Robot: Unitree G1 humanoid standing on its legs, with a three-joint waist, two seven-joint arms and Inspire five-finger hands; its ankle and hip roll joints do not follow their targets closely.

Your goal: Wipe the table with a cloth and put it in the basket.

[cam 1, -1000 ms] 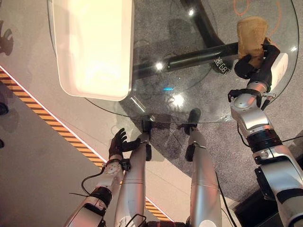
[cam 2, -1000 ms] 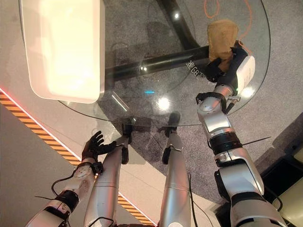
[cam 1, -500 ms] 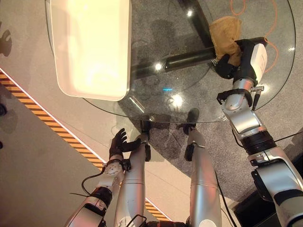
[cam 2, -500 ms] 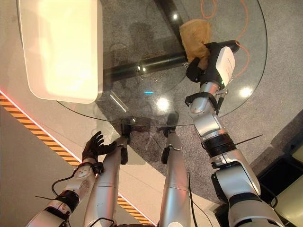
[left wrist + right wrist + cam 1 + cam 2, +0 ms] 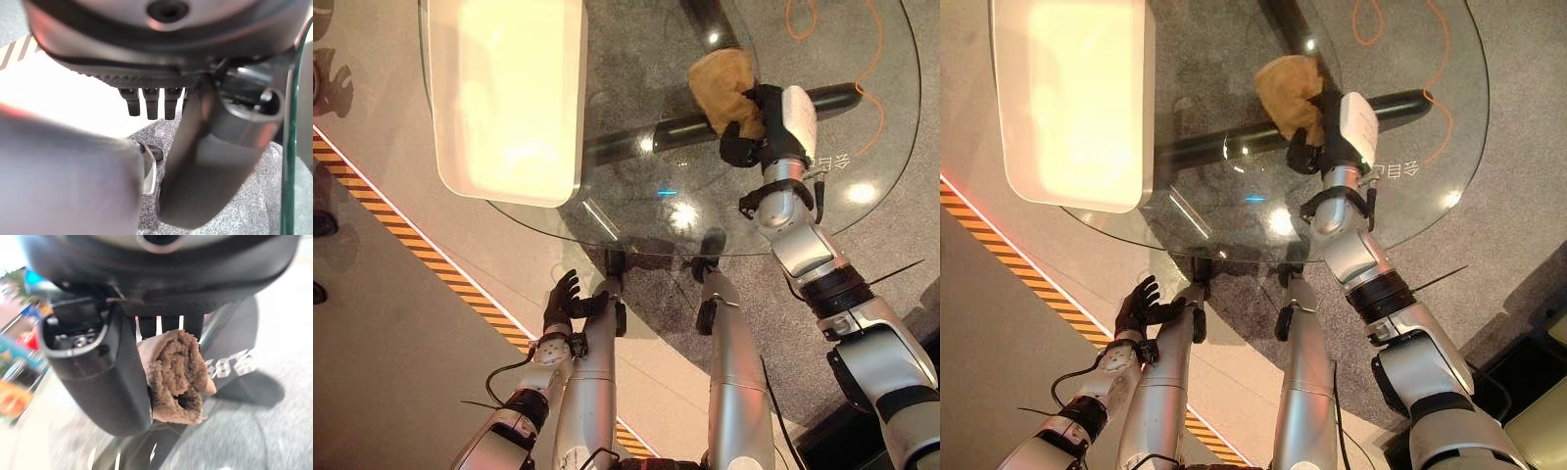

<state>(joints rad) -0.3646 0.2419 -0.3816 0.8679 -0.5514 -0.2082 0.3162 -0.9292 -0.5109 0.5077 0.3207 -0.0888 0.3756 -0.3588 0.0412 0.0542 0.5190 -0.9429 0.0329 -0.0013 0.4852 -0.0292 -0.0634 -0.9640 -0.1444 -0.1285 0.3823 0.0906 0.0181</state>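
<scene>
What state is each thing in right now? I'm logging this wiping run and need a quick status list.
Cloth: bunched, pressed on the glass, gripped by the right hand.
Right hand: shut on the cloth, over the table.
Left hand: open, hanging below the table edge, holding nothing.
Basket: white, on the table's left side, no cloth in it.
Glass table: carries the basket and the cloth.

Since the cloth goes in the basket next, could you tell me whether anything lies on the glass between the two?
Nothing visible does. The right hand grips the tan cloth on the glass table, and the white basket sits at the table's left side; the glass between them looks bare.
</scene>
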